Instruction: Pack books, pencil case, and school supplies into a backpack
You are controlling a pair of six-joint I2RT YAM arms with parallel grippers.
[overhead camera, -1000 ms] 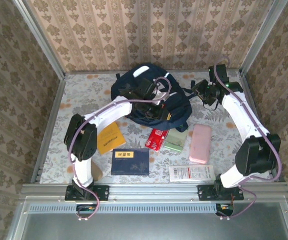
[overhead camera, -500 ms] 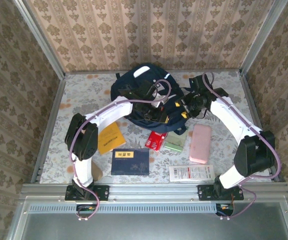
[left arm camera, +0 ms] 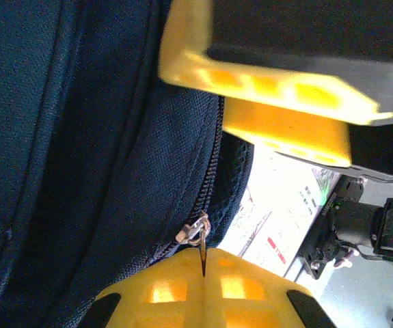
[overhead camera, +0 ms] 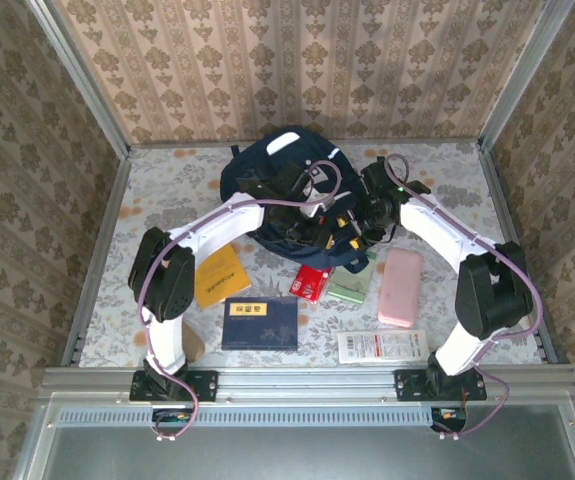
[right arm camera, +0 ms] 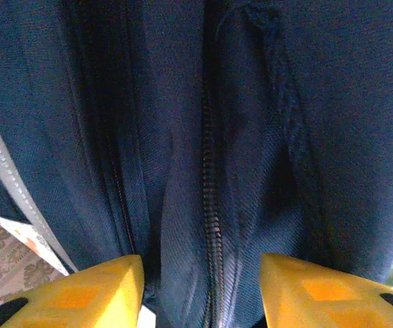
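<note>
The navy backpack [overhead camera: 297, 190] is lying at the far middle of the surface [overhead camera: 167, 190]. The left gripper [left arm camera: 203, 270] is pinching its zipper pull [left arm camera: 194, 231] tight, likely to open it. The right gripper [right arm camera: 201, 263], jaws parted and empty, is straddling the zipper seam [right arm camera: 210, 225], probably bracing the fabric.
</note>
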